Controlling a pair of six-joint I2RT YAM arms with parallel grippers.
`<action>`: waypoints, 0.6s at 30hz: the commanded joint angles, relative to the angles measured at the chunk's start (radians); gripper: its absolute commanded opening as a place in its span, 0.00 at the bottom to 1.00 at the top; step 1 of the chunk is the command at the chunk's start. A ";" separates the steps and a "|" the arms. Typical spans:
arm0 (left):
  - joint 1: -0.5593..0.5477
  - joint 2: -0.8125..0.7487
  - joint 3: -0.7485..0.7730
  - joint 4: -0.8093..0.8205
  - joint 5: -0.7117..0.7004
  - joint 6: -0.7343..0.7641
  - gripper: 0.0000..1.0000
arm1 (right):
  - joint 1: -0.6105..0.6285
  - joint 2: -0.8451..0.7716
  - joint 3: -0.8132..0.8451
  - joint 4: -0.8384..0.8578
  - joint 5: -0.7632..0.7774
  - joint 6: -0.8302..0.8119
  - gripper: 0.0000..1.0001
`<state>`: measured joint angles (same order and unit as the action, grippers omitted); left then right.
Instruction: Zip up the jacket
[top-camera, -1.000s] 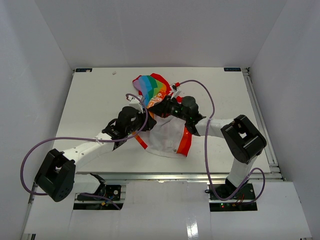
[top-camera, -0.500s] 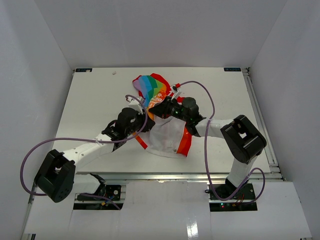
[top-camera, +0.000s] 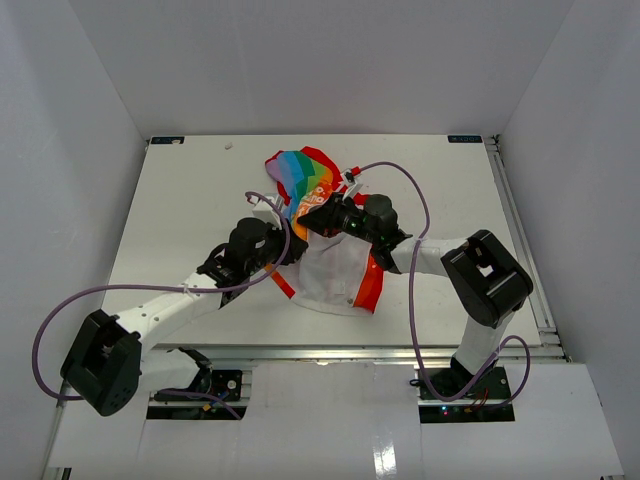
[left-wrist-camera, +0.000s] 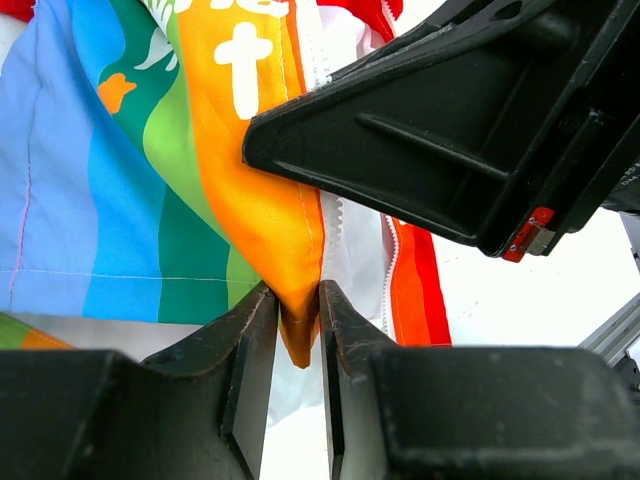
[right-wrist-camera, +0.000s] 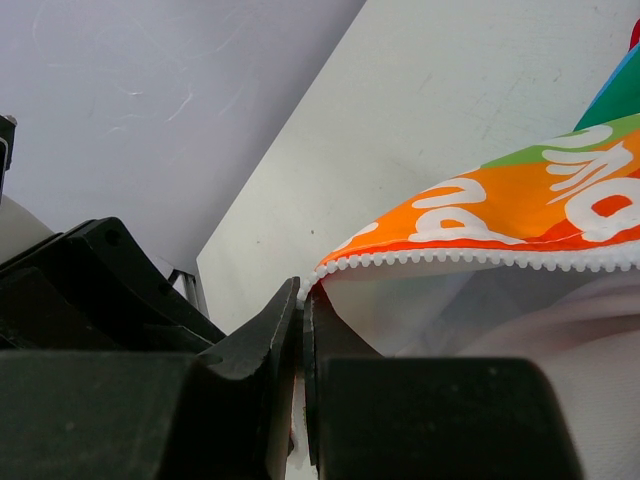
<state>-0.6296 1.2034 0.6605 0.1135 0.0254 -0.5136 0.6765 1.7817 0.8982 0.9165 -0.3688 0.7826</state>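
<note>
White walls ring the white table, where the jacket lies in the middle with the left gripper closing on its orange corner and the right gripper pinching the end of the zipper teeth, likely to pull both sides straight for zipping.

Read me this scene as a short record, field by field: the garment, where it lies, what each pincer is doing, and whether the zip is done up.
garment: child's jacket, white body, rainbow-striped panel, red trim
place: crumpled on the white table, between the two arms
left pincer: closing on a fold of the orange stripe
right pincer: shut on the jacket's edge, at the end of the white zipper teeth
zip: not done up, the teeth rows lie apart
</note>
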 joint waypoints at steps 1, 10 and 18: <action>-0.001 -0.026 -0.012 0.015 0.004 0.012 0.30 | 0.003 0.001 -0.002 0.059 -0.004 -0.002 0.08; -0.001 -0.028 -0.002 -0.013 -0.010 0.018 0.37 | -0.001 0.003 0.002 0.047 -0.013 -0.011 0.08; -0.001 -0.041 0.000 -0.029 -0.010 0.028 0.38 | -0.002 0.001 0.004 0.046 -0.016 -0.012 0.08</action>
<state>-0.6296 1.1954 0.6605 0.0982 0.0225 -0.4975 0.6762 1.7821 0.8982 0.9165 -0.3718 0.7788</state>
